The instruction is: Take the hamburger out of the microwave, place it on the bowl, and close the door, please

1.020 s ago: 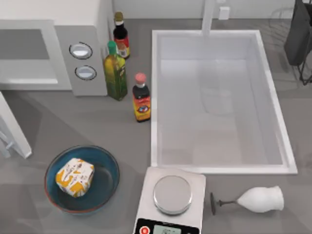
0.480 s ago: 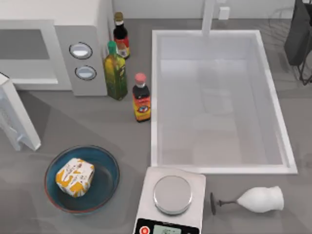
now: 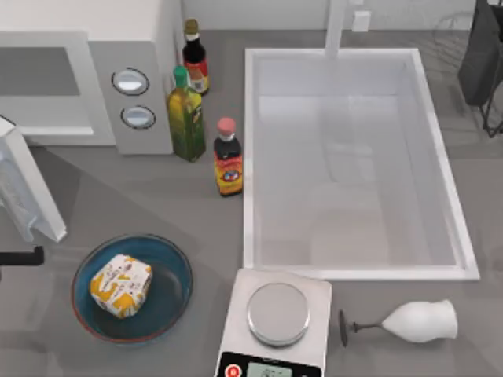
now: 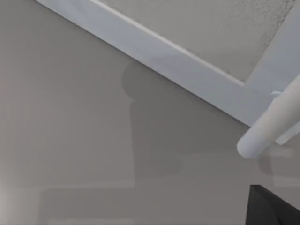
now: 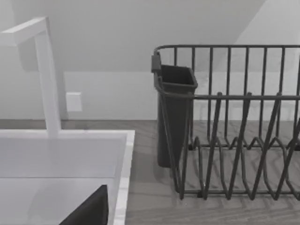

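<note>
Two of the three task steps are looking done: the hamburger [image 3: 120, 284], a wrapped white and yellow-orange bundle, is sitting inside the blue bowl [image 3: 174, 266] near the front left of the table, and what is remaining is closing the door [image 3: 30, 196]. That door is standing swung open at the far left edge of the top view, a white panel angled out from the microwave [image 3: 86, 82], whose cavity is lying open behind it at the back left. A short dark piece of the left gripper [image 3: 22, 257] is poking in from the left edge, just in front of the door's free end and beside the bowl; how its jaws are standing cannot be told. The left wrist view is looking closely at the door's frame and its pale bar handle [image 4: 269, 124] over the grey table [image 3: 141, 196]. To finish well, the gripper is probably best pushing on the door's outer face near its free edge, sweeping in an arc toward the microwave front, staying clear of the bowl. The right arm is parked far right, by the dish rack [image 5: 234, 122]; its jaw state cannot be told.
</note>
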Action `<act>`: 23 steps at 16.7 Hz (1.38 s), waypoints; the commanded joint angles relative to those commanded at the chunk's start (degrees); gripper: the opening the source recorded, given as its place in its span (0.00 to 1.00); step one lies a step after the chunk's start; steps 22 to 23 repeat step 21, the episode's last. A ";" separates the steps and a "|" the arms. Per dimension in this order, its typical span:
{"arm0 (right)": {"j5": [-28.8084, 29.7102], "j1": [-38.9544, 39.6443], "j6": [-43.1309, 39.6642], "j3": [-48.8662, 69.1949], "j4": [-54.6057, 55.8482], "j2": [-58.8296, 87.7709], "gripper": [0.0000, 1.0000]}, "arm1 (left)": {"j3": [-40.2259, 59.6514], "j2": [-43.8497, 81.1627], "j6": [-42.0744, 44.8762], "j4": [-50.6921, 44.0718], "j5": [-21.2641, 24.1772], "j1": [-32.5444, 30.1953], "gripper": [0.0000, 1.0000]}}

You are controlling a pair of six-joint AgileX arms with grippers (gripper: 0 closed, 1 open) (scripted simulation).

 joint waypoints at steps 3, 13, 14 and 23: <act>0.00 0.00 0.00 0.00 0.00 0.00 1.00 | -0.74 -1.21 -2.12 0.13 -1.95 -2.20 0.00; 0.00 0.00 0.00 0.00 0.00 0.00 1.00 | 7.52 12.59 -2.60 5.44 -2.30 -2.98 0.00; 0.00 0.00 0.00 0.00 0.00 0.00 1.00 | 9.34 16.13 -2.73 6.70 -2.45 -3.23 0.00; 0.00 0.00 0.00 0.00 0.00 0.00 1.00 | 16.72 28.12 -3.32 12.03 -3.12 -4.30 0.00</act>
